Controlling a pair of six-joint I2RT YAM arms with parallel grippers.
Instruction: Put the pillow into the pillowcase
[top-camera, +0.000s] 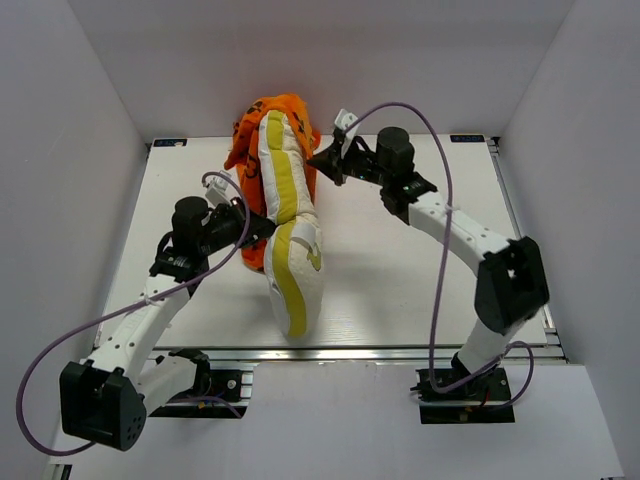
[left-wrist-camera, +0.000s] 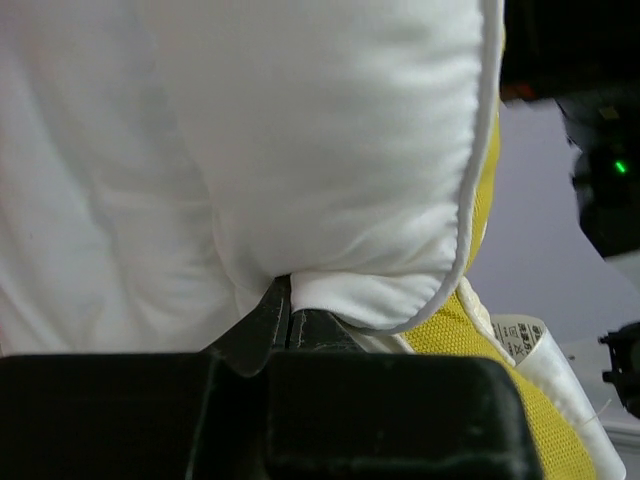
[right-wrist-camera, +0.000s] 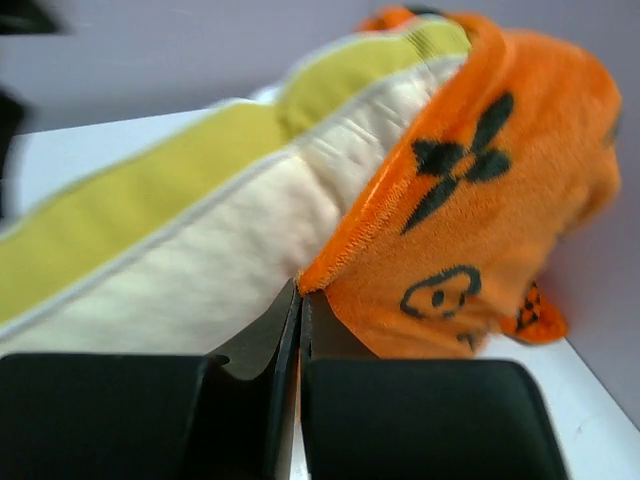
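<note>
The cream-white pillow (top-camera: 300, 275) with its yellow band stands on edge, running from the table's front toward the back. The orange pillowcase (top-camera: 282, 110) covers its far end and hangs down its left side. My left gripper (top-camera: 268, 228) presses against the pillow's left face. In the left wrist view the gripper (left-wrist-camera: 290, 288) is shut, its tips tucked into a fold of the white pillow (left-wrist-camera: 300, 150). My right gripper (top-camera: 322, 162) is at the case's right edge. In the right wrist view it (right-wrist-camera: 300, 290) is shut on the orange hem of the pillowcase (right-wrist-camera: 480, 230), beside the pillow (right-wrist-camera: 200, 260).
The white table (top-camera: 420, 270) is boxed in by white walls at the left, back and right. A metal rail (top-camera: 400, 352) runs along the front edge. A white label (left-wrist-camera: 520, 335) hangs by the pillow's yellow band (left-wrist-camera: 470, 340). The right arm (left-wrist-camera: 610, 180) shows to the right of the pillow.
</note>
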